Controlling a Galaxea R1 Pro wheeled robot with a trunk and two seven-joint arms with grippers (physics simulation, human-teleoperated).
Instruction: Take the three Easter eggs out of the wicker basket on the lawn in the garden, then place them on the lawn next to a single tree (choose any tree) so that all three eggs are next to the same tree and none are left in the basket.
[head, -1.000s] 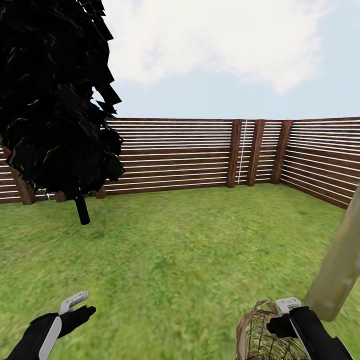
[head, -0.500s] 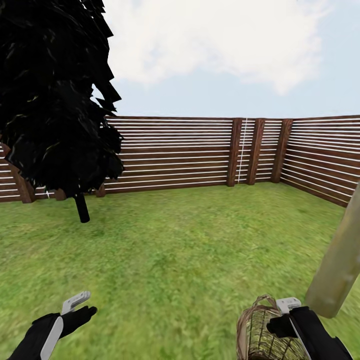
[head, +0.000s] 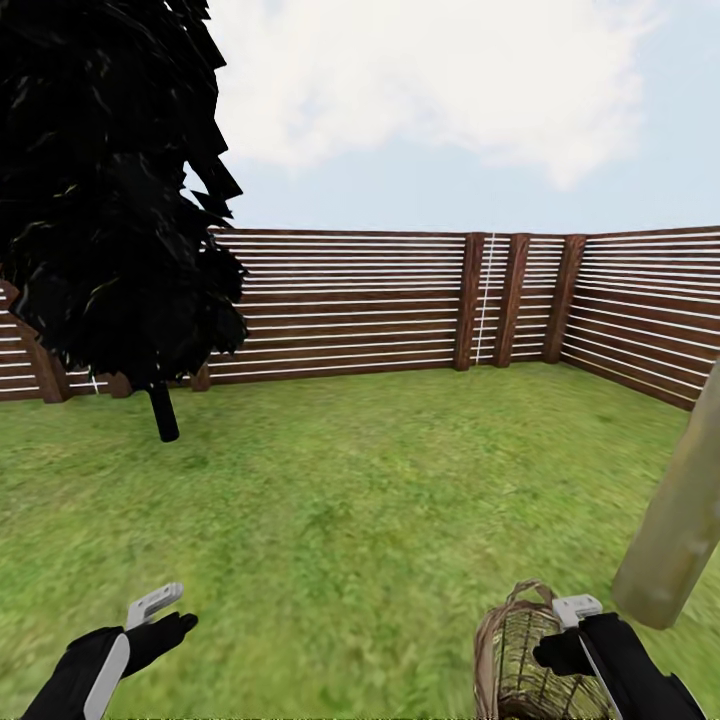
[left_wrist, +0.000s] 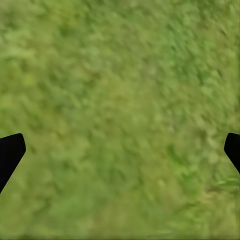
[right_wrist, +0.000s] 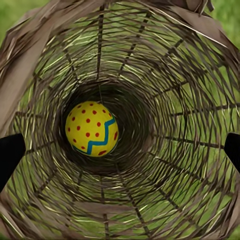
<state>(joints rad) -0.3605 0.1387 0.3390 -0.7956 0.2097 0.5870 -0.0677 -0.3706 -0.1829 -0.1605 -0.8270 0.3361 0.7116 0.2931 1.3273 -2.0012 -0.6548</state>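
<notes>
Change: compared with a second ago, the whole head view has shifted a little, so the camera moved; the basket (head: 528, 660) shows a bit more of itself and the pale trunk (head: 672, 540) sits slightly higher in the picture.
Meaning: I judge the robot is settling beside this tree, ready to unload.
Right gripper (head: 572, 640): held at the basket rim; in its wrist view the two dark fingertips stand wide apart, holding nothing, aimed into the basket mouth.
Egg (right_wrist: 92, 129): one yellow egg lies at the basket bottom; I cannot see any others.
Left gripper (head: 165, 615): hangs over bare lawn (head: 380, 500), its fingertips spread wide in the wrist view, empty.
Basket: on the lawn near the trunk, upright below the right gripper.
Next: reaching inside needs care, the weave narrows.
</notes>
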